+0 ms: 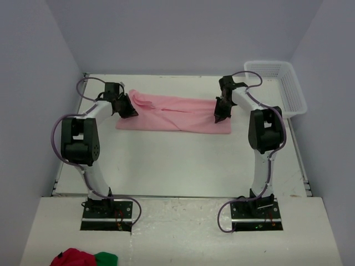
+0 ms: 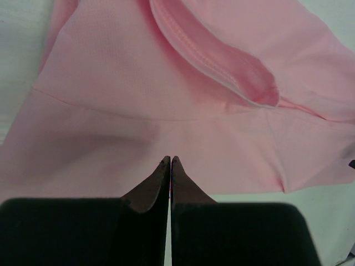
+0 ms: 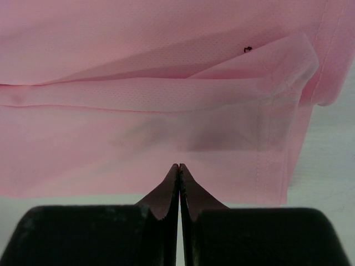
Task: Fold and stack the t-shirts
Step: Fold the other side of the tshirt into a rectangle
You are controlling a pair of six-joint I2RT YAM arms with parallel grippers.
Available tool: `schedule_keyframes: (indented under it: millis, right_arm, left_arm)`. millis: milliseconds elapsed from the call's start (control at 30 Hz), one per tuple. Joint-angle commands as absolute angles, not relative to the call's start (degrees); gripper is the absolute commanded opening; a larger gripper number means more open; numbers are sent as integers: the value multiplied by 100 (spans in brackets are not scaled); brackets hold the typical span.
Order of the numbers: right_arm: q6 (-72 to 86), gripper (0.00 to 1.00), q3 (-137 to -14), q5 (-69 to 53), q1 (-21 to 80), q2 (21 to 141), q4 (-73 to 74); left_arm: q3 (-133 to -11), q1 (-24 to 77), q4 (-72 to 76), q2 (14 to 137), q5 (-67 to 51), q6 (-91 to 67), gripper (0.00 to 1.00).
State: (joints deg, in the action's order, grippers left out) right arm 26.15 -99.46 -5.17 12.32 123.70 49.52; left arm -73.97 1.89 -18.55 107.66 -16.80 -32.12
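While the left tool (image 1: 128, 110) sits at the left end of the pink t-shirt (image 1: 177, 113), its fingers are pressed tight together, with the tips meeting over the cloth just inside the near edge (whether any fabric is nipped between them I cannot tell). In the left wrist view the collar (image 2: 222, 66) lies beyond those tips, a folded band with a pale rim. The t-shirt is spread flat as a long, loosely folded strip across the far half of the white desk (image 1: 177, 166), running from one tool to the other. At its right end the right tool (image 1: 219, 116) points down onto the cloth, fingers likewise closed tip to tip over the near hem, beside the shirt's right edge. Further right, a white mesh basket (image 1: 294, 91) stands at the desk's far right corner, apart from the shirt.
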Motion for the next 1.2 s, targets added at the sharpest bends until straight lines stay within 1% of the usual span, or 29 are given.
schedule_keyframes:
  millis: [0, 333, 533, 667, 967, 1033, 1167]
  right_arm:
    - [2716, 0, -10274, -343, 1274, 12463, 5255]
    - [2883, 0, -10283, -79, 1354, 12586, 5546]
    - [2839, 0, -10766, 104, 1371, 12902, 6152]
    - [2804, 0, -10740, 167, 1371, 12929, 6275]
    - [2760, 0, -10696, 53, 1380, 12981, 6530]
    - [2786, 0, -10792, 44, 1380, 13060, 6618]
    - [2909, 0, -10899, 298, 1485, 13131, 6767]
  left_arm:
    - [-7716, 202, -2214, 10959, -1407, -3050, 0]
    - [-7980, 202, -2882, 11399, -783, -2944, 0]
    - [-8200, 185, -3208, 11584, -440, -2848, 0]
    - [-8349, 158, -3471, 11707, -89, -2751, 0]
    - [-8499, 0, -3718, 11760, -26, -2689, 0]
    - [-8473, -166, -3762, 11716, -26, -2733, 0]
    - [-8376, -307, -3753, 11619, 202, -2804, 0]
